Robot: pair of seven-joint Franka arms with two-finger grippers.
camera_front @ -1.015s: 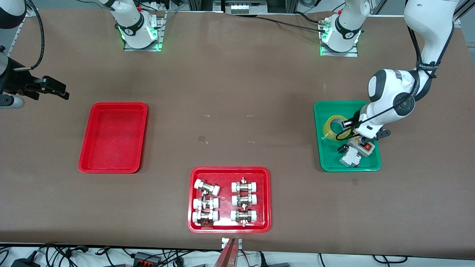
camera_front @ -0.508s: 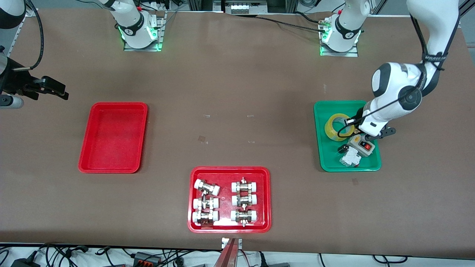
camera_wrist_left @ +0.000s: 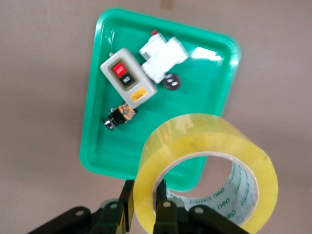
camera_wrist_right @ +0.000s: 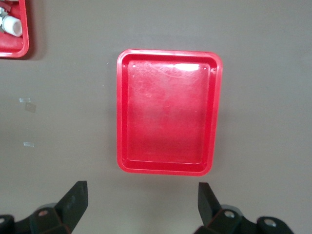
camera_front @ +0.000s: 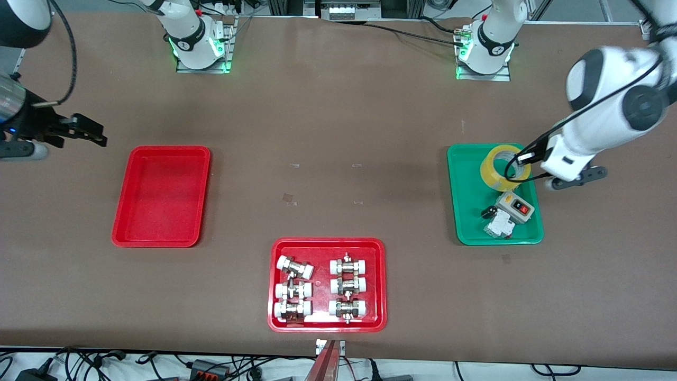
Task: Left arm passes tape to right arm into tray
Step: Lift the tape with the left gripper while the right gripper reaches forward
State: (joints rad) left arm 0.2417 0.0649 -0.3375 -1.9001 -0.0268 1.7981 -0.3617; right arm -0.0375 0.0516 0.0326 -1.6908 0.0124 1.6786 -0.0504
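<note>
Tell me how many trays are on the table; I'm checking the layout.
3: a plain red tray at the right arm's end, a red tray of fittings nearest the front camera, a green tray at the left arm's end.

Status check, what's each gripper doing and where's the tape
Left gripper shut on tape, lifted over green tray. Right gripper open, waiting near plain red tray. Nothing in the way.

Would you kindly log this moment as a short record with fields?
tape: held in the air over the green tray
left gripper: fingers shut on the tape's wall
right gripper: open, waiting over the table near the red tray
red tray: empty
green tray: holds a switch box and small parts
</note>
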